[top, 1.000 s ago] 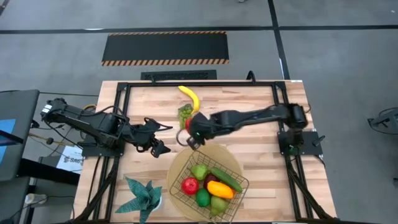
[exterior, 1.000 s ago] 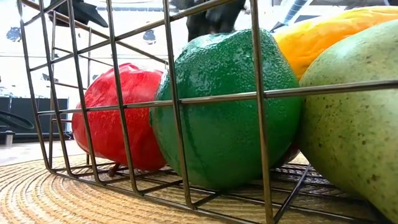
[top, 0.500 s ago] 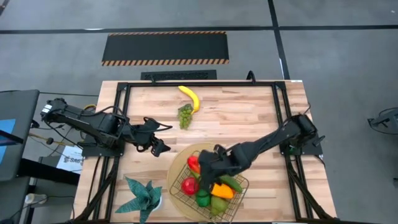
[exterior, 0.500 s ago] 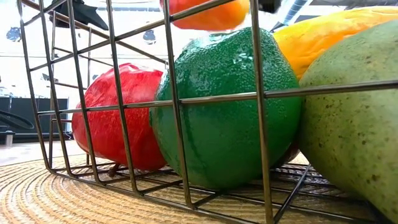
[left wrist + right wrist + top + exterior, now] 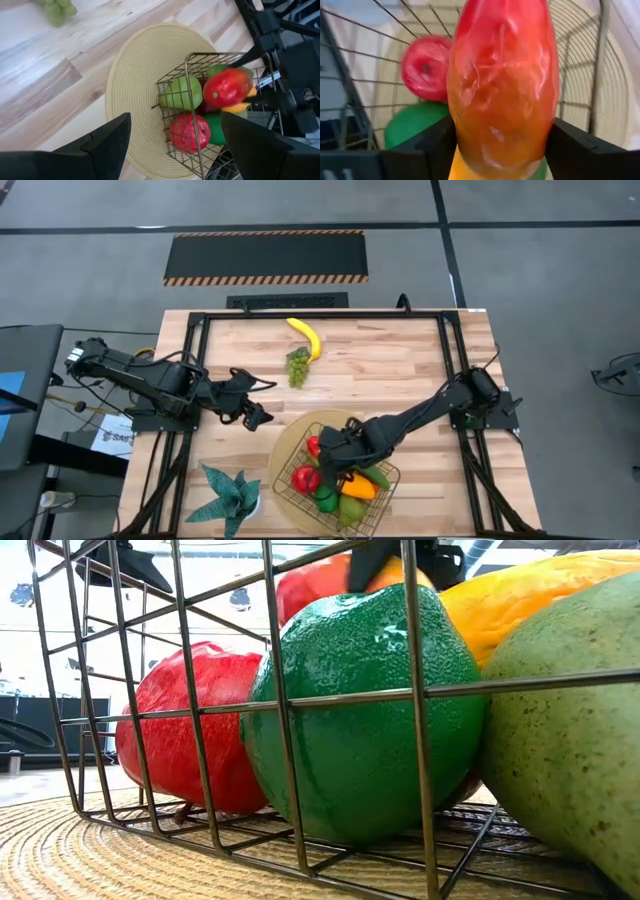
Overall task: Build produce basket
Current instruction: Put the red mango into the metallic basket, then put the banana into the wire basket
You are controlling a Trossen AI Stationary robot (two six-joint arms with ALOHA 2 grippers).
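Observation:
The dark wire basket point(image 5: 392, 472) stands on a round tan mat point(image 5: 288, 442) near the table's near edge. It holds a red apple point(image 5: 185, 730), a green lime point(image 5: 365, 710), a green apple point(image 5: 181, 93), a pear point(image 5: 575, 740) and a yellow-orange fruit point(image 5: 520, 595). My right gripper point(image 5: 330, 452) reaches in from the right, opening around a red-orange mango point(image 5: 314, 446) over the basket's far-left part. The banana point(image 5: 305, 337) and grapes point(image 5: 297, 365) lie on the wood farther back. My left gripper point(image 5: 256, 418) waits open, left of the mat. My right gripper is letting go of the mango between its two fingers point(image 5: 422, 150), one on each of its long sides point(image 5: 465, 135). It comes slanting down from the table's right. The mango point(image 5: 227, 86) sits at the top of the basket, over the other fruit; whether it rests on them I cannot tell.
A teal leafy plant point(image 5: 230, 492) stands at the near edge, left of the mat. A black frame point(image 5: 320, 313) runs round the tabletop. Bare wood lies right of the basket and around the banana and grapes.
My right gripper has carried the mango from beside the grapes toward the near edge, over the mat, then down into the top of the basket. In the low view the mango has dropped behind the lime. The left arm has kept still.

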